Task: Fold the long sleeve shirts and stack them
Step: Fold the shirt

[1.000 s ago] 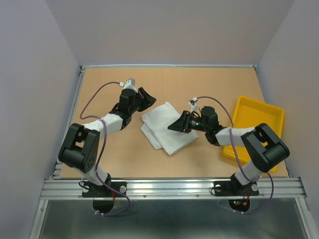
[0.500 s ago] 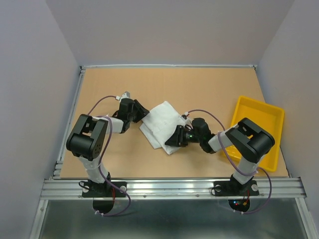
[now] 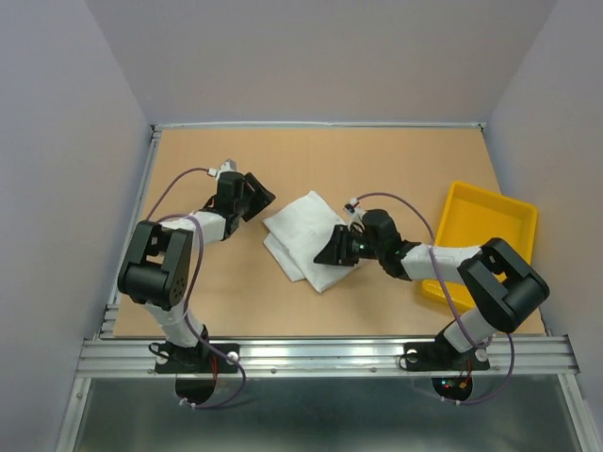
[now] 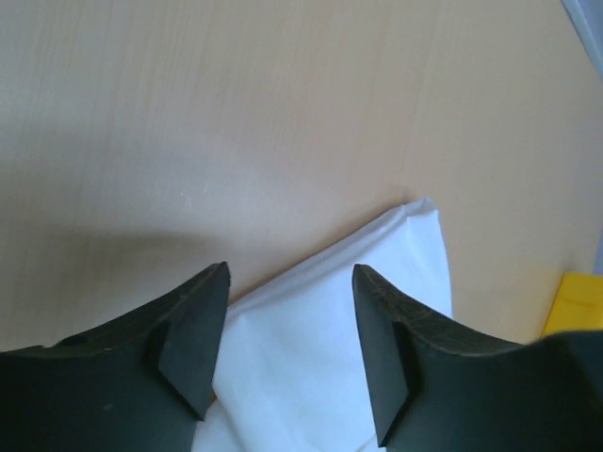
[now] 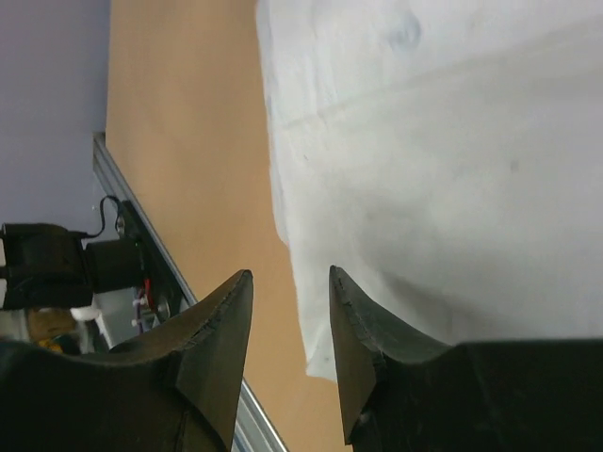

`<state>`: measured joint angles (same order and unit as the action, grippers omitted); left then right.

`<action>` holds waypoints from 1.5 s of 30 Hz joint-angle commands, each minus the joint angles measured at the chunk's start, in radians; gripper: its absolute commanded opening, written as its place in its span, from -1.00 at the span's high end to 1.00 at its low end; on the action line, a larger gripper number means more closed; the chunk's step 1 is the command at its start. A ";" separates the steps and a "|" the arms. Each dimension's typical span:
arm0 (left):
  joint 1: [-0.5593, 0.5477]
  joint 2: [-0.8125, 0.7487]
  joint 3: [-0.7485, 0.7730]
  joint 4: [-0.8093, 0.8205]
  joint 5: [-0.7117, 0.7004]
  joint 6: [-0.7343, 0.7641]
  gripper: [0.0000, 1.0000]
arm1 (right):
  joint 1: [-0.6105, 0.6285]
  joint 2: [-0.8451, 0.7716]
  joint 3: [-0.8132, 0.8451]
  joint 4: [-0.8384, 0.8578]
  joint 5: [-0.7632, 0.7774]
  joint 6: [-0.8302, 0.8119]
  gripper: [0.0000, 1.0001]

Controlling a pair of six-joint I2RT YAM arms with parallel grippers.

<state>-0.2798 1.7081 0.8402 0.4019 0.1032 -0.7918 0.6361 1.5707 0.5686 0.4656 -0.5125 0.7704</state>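
the left gripper (image 3: pixel 254 196) has pulled back to the left of the folded shirt (image 3: pixel 306 235) in the middle of the table (image 3: pixel 405 169), the right gripper (image 3: pixel 335 250) sits on its right edge, both with fingers apart and empty, so folding looks done.

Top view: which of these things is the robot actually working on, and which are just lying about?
Part of the job: the folded white shirt on the table; the left gripper and right gripper, both open, holding nothing.
Just lying about: the yellow tray at the right edge.
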 commanded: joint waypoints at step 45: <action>-0.148 -0.089 0.372 -0.482 -0.432 0.221 -0.38 | 0.216 -0.038 0.304 -0.228 0.361 -0.005 0.18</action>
<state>-0.4339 1.8225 1.2716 -0.0811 -0.2924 -0.5499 0.9279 1.6463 0.8234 0.1379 -0.2317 0.7639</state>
